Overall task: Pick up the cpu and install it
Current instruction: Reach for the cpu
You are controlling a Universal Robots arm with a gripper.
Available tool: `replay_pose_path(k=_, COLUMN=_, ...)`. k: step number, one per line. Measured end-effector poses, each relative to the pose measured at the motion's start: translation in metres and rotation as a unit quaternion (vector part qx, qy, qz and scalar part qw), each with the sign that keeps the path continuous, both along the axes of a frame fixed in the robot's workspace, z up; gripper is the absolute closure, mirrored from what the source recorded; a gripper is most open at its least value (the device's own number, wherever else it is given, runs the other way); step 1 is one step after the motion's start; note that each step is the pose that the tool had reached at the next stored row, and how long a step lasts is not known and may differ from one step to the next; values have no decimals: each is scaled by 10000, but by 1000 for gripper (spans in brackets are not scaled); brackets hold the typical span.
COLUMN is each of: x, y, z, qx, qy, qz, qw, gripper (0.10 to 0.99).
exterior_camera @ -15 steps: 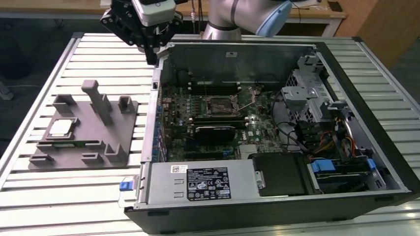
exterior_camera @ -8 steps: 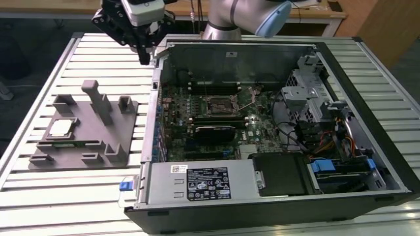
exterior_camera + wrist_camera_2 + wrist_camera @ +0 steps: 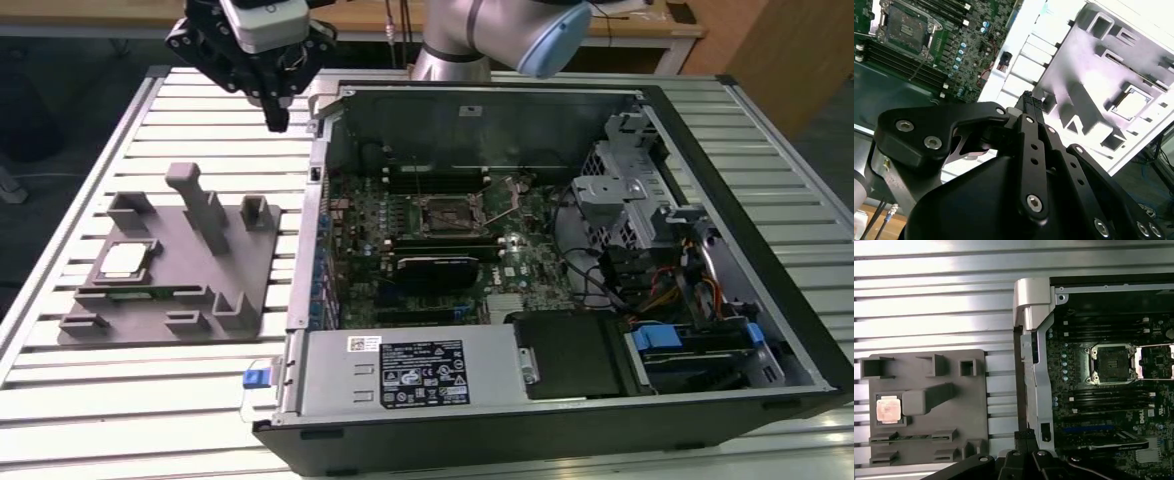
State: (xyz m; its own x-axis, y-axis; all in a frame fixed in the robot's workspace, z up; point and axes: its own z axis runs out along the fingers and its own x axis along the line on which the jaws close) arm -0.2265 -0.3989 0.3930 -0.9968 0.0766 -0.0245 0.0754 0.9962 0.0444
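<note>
The cpu point(image 3: 123, 262), a small silver square chip, lies flat in a recess of the grey fixture tray point(image 3: 200, 300) on the exterior view's left. In both wrist views the cpu point(image 3: 888, 409) point(image 3: 1131, 104) sits untouched in the tray point(image 3: 954, 390). My gripper point(image 3: 276, 120) hangs high over the slatted table, beyond the tray's far end and beside the case's corner, well apart from the chip. Its black fingers point(image 3: 1029, 98) are shut together with nothing between them. The open motherboard socket point(image 3: 447, 212) point(image 3: 1111, 364) lies inside the case.
The open computer case point(image 3: 747, 250) fills the exterior view's right, with drive cages, cables and a power supply point(image 3: 407, 375) inside. Upright posts point(image 3: 200, 205) rise from the tray near the chip. The case's metal wall point(image 3: 1029, 340) stands between tray and socket.
</note>
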Motion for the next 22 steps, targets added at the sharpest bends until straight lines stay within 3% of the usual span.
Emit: replay_pose_path(k=22, x=-380, y=0, z=-4, qx=0, qy=0, qz=0, qw=10000, gripper=980)
